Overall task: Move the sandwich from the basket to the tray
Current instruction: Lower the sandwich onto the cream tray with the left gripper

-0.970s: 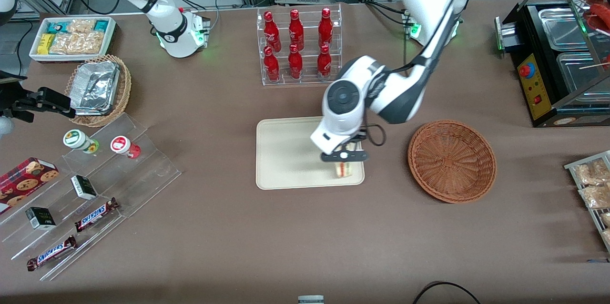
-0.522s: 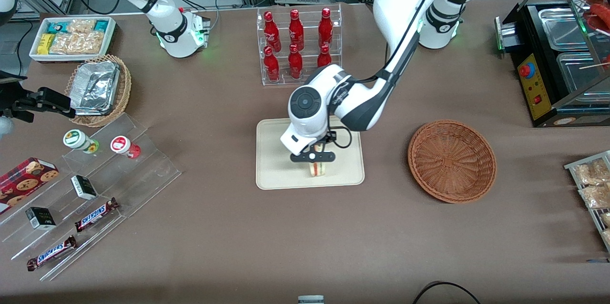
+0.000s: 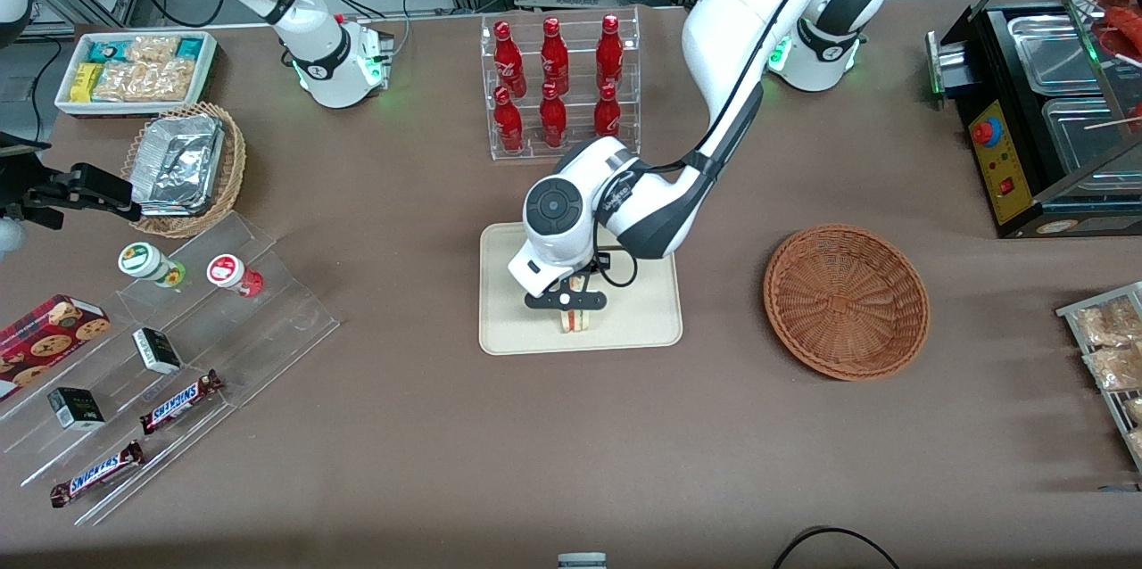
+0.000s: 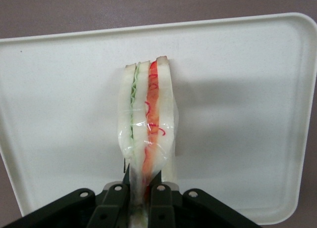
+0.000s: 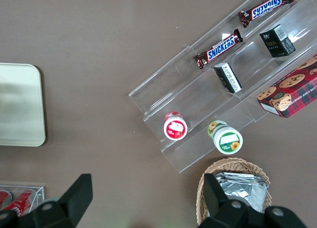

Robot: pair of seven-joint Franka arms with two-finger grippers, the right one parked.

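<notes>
**A:** Front view first. Where is the working arm's gripper (image 3: 571,312)?

**B:** Over the tray (image 3: 517,324), close to the tray edge nearest the camera and about midway along that edge. It is clenched on the sandwich (image 3: 575,320), which shows just under the black finger bar with its red-orange and pale layers on edge.

**A:** And the basket (image 3: 846,301)?

**B:** It sits on the tabletop beside the tray, toward the working arm's end, apart from it. Nothing lies in it that I can make out.

**A:** Anything else near?

**B:** A clear rack of red bottles (image 3: 554,87) stands farther from the camera than the tray. Toward the parked arm's end there is a clear stepped shelf (image 3: 178,346) with snack bars and small boxes.

**A:** Now the left wrist view.

**B:** The sandwich (image 4: 146,134) is gripped from both faces, bread slices upright, the green layer on one side and the red-orange one on the other, wrapped in clear film. One finger (image 4: 159,186) presses each side. The tray (image 4: 247,89) fills the background under it; whether the sandwich touches the tray surface I cannot tell.

**A:** Right wrist view?

**B:** Two rounded corners of the tray (image 5: 22,107) show, with the stepped shelf (image 5: 198,97) apart from it and a tan wicker basket with foil containers (image 5: 237,186) near that shelf.
</notes>
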